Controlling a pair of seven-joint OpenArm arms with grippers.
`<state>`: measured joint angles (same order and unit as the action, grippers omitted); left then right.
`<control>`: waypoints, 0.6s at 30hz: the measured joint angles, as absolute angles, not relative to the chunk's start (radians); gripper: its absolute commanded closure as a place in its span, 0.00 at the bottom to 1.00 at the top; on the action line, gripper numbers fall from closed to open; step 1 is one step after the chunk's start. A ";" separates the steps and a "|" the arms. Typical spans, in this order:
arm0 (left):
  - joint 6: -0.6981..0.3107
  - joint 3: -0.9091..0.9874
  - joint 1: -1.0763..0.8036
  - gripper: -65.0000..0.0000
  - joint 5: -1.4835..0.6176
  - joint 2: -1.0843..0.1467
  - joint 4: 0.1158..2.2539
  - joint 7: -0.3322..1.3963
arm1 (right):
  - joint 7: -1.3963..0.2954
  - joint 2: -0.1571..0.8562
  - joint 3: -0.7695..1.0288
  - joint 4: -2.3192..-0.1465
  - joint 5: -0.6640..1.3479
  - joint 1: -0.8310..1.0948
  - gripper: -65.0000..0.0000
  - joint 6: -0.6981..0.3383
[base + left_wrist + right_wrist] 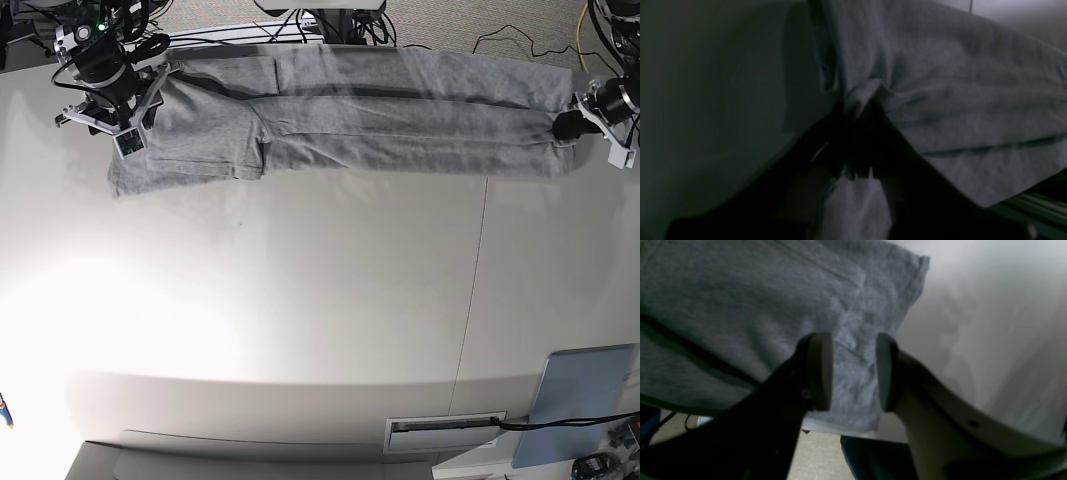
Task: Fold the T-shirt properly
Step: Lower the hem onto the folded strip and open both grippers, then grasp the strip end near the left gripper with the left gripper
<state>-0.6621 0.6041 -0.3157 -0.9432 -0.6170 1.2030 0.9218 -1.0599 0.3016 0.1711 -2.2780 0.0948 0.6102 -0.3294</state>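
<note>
The heather-grey T-shirt (380,120) lies as a long folded band along the far edge of the white table (300,300), plain side up, no lettering showing. One sleeve (185,160) spreads out at its left end. My left gripper (563,127) is at the band's right end; in the left wrist view it (858,110) is shut on a bunched fold of the T-shirt (957,100). My right gripper (133,125) hovers over the left end; in the right wrist view it (853,373) is open, with the T-shirt (740,306) lying under and between its pads (820,371).
Cables and arm bases crowd the far table edge (330,30). A seam (478,280) runs front to back across the table. A grey-blue pad (580,400) and a slotted plate (445,430) sit at the front right. Floor shows below the table edge (820,453).
</note>
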 measured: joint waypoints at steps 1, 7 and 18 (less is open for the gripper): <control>-0.633 0.603 -0.316 1.00 -0.923 -0.629 1.204 0.904 | -1.058 0.302 0.171 -2.278 0.095 0.610 0.66 -0.329; -0.518 0.606 -0.318 1.00 -0.806 -0.701 1.273 0.859 | -1.031 0.302 0.171 -2.278 0.095 0.610 0.66 -0.329; -0.376 0.609 -0.427 1.00 -0.804 -0.554 1.806 1.069 | -1.028 0.303 0.171 -2.278 0.095 0.611 0.66 -0.329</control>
<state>-0.3756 0.6086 -0.4274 -0.8043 -0.5545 1.8061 1.0691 -1.0283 0.3027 0.1715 -2.2780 0.0948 0.6106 -0.3290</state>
